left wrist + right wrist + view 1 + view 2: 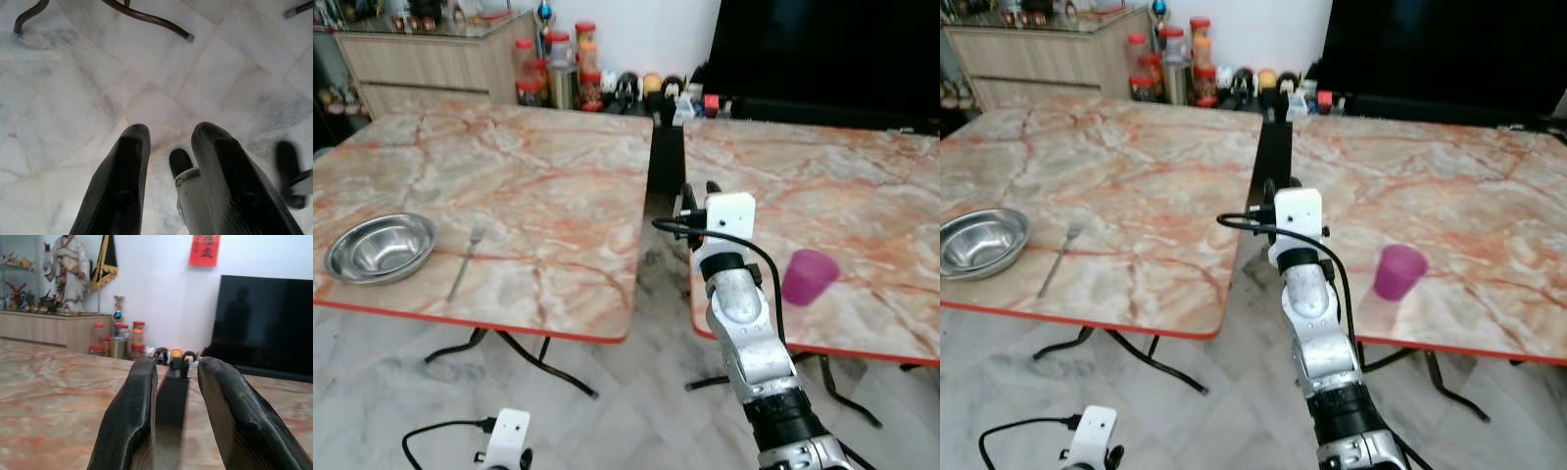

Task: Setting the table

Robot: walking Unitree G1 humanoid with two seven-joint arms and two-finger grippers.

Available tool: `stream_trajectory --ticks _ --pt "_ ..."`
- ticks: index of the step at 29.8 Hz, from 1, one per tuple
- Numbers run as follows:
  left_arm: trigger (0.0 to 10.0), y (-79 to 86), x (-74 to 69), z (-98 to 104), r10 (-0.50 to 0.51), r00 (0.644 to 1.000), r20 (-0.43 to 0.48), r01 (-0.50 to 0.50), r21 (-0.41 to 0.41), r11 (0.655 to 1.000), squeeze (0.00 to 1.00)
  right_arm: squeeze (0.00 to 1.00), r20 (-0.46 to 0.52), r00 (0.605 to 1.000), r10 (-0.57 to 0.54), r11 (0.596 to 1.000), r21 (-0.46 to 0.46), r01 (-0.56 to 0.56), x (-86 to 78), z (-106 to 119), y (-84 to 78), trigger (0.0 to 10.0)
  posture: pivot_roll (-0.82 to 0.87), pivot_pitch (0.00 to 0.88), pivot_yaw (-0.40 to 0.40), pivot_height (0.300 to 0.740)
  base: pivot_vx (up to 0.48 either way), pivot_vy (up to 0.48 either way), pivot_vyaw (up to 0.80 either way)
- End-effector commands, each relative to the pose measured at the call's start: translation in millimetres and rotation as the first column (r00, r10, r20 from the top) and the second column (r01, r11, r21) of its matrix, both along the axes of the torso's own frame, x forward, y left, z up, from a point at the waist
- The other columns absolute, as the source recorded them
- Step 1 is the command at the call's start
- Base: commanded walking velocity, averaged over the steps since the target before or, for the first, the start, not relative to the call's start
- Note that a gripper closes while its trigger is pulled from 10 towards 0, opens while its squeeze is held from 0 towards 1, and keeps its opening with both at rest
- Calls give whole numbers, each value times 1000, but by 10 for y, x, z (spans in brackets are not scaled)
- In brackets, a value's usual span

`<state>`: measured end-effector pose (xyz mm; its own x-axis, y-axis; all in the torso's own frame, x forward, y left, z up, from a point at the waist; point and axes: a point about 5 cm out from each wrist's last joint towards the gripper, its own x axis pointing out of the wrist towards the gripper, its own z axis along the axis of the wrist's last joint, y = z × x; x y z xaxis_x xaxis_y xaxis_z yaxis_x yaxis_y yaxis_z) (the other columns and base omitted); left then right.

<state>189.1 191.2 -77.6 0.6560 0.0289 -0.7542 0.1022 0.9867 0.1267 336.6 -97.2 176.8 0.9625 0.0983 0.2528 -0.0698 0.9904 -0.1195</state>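
Right arm raised at the gap between two marble-topped tables.

The right gripper (pixel 173 377) points level over the gap, its fingers slightly parted and empty. The left gripper (pixel 168 142) hangs floorward, likewise parted and empty. A round steel bowl (pixel 380 247) and a metal fork (pixel 467 258) lie on the left table (pixel 548 186); a purple plastic cup (pixel 808 276) stands on the right table (pixel 832 196).

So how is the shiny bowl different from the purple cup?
The bowl is silver metal, wide and shallow; the cup is purple, narrower and taller. The bowl sits on the left table beside a fork; the cup stands alone on the right table. Both stand upright, look empty, and sit near the tables' front edges.
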Motion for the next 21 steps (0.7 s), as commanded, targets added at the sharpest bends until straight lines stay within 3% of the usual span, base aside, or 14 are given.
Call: stream_trajectory --ticks 1,21 --pt "10000 -74 9 -4 -13 1000 3 13 -11 1000 0 0 -5 1000 -22 1000 -14 22 -4 -11 -89 10000 -54 6 -3 736 0 -480 0" --pt "10000 -103 34 4 -27 1000 6 27 -15 1000 0 0 -21 999 -40 999 -22 40 -16 -48 -124 10000 -74 0 7 736 0 -480 0"
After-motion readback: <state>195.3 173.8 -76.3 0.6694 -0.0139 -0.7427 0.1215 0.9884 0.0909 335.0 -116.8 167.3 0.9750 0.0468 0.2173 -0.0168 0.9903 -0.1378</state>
